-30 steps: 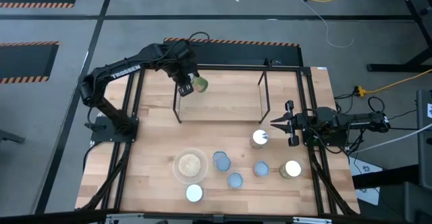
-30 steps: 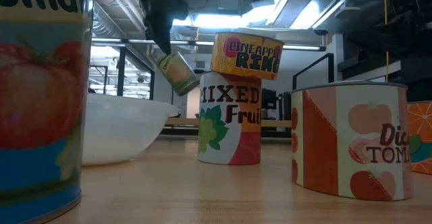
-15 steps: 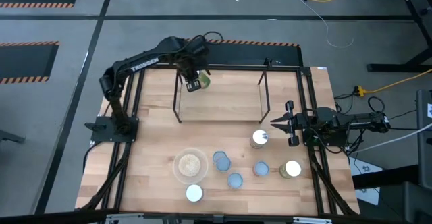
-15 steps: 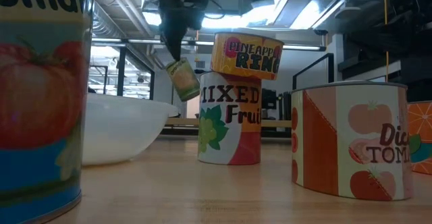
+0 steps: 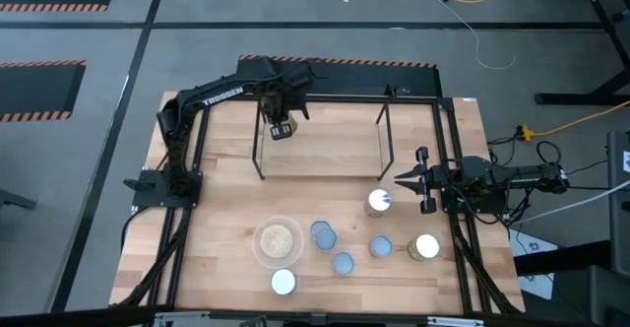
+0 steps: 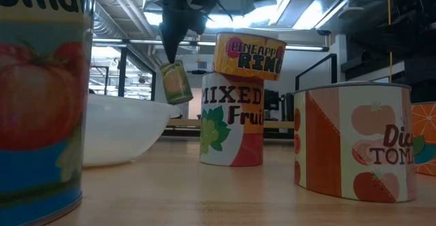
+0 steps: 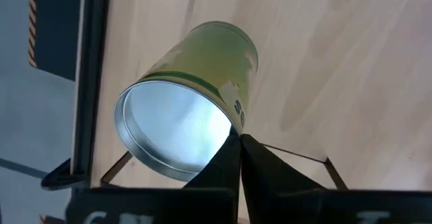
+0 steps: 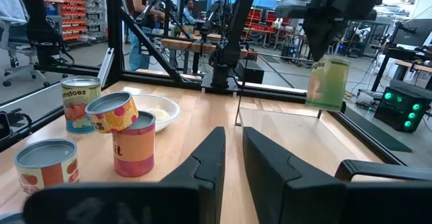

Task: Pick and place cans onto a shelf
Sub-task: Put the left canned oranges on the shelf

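Observation:
A green-labelled can (image 5: 283,128) hangs over the far left part of the shelf (image 5: 384,140), a rack of thin black rods. My left gripper (image 5: 280,118) points down and is shut on this can; it is also seen in the low view (image 6: 176,82) and the right wrist view (image 8: 327,82). Several other cans stand on the near half of the table, such as one with a shiny top (image 5: 377,202). My right gripper (image 5: 399,179) waits level at the table's right edge, open, with nothing between its fingers (image 8: 214,158). My left gripper pinches the rim of the can's silver top (image 7: 228,131) between its two fingertips, at one spot on the edge. The fingers come from above, pointing down. The can hangs below them, clear of the shelf and slightly tilted (image 6: 176,82).
A clear bowl (image 5: 278,239) with tan contents sits near the front left of the cans. One can lies tilted on top of another (image 8: 111,113). A black frame (image 5: 192,140) borders the table. People stand in the room beyond (image 8: 138,8).
My left gripper has moved a little toward the table's right edge over the shelf's left end and tipped until it points straight down. The green can, strongly slanted before, has swung to nearly upright below the fingers.

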Available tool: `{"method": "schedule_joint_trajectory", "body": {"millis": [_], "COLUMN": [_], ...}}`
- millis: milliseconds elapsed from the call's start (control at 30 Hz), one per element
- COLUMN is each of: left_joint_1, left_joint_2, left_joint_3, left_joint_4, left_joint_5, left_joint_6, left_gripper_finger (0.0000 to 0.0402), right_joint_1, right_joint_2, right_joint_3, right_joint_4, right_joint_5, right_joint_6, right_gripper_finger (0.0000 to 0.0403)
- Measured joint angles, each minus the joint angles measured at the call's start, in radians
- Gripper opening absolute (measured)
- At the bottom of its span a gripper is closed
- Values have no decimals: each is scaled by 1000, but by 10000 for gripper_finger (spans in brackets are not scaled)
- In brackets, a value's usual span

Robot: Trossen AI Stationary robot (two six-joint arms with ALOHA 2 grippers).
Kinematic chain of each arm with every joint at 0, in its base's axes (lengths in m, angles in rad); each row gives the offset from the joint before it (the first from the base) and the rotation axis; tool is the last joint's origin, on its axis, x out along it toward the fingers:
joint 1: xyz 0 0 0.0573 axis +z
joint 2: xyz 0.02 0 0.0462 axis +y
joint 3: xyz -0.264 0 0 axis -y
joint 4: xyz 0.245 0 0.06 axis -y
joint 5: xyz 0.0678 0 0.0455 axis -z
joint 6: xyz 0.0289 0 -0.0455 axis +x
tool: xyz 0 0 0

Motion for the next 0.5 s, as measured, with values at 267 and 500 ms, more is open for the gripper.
{"method": "schedule_joint_trajectory", "body": {"millis": [267, 500], "left_joint_1": [-3, -9], "left_joint_2": [72, 120], "left_joint_3": [1, 1], "left_joint_4": [-19, -31], "left_joint_5": [-2, -18], "left_joint_6": [-1, -17], "left_gripper_finger": [0, 0], "right_joint_1": [0, 0], "right_joint_2": [0, 0], "right_joint_3": [0, 0], "right_joint_4": [0, -1], "right_joint_5": [0, 0], "right_joint_6": [0, 2], "right_gripper_finger": [59, 59]}}
